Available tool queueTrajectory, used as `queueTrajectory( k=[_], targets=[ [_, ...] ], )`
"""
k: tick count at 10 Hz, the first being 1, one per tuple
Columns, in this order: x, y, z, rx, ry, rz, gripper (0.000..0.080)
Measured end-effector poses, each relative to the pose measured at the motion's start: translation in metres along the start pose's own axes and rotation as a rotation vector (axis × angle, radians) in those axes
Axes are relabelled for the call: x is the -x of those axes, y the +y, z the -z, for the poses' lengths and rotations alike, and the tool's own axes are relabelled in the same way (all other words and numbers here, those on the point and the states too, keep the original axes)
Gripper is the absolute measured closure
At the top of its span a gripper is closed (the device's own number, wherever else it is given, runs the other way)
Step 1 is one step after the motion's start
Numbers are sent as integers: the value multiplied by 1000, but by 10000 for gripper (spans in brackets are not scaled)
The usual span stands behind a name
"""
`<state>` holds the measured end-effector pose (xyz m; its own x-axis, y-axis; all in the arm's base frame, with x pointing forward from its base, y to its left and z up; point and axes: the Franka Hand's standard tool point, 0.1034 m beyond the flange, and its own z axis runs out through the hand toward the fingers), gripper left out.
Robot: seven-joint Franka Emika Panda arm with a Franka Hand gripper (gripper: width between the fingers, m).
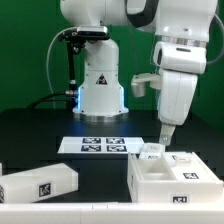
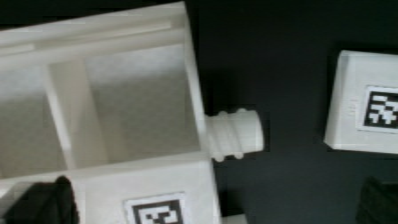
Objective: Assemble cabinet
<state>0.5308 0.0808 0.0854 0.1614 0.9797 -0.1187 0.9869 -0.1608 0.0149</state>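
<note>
The cabinet's big tray-like body (image 1: 172, 180) stands at the front on the exterior view's right, with a tagged front wall. My gripper (image 1: 164, 138) hangs just above its back edge, next to a small white tagged piece (image 1: 150, 152). In the wrist view the body (image 2: 107, 110) shows inner compartments, a ribbed knob (image 2: 237, 135) on its side and a tag (image 2: 160, 212). A separate white tagged piece (image 2: 365, 105) lies beside it. My gripper (image 2: 214, 205) is open; its dark fingers (image 2: 45, 200) stand wide apart either side of the body's tagged wall, holding nothing.
A long white tagged block (image 1: 40, 184) lies at the front on the exterior view's left. The marker board (image 1: 105, 146) lies flat in the middle of the black table, before the robot base (image 1: 100, 85).
</note>
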Motion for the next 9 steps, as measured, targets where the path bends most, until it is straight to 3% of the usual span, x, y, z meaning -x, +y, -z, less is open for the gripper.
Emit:
queueTrajectory(
  k=[2,5,6,9],
  targets=[
    [1,-5,-1,-3,1,-17,2],
    [6,-55,-3,-17,10,-47,2],
    [6,-62,-5,-17,13,-51,2],
    [7,-59,-5,-17,13,-55,2]
  ],
)
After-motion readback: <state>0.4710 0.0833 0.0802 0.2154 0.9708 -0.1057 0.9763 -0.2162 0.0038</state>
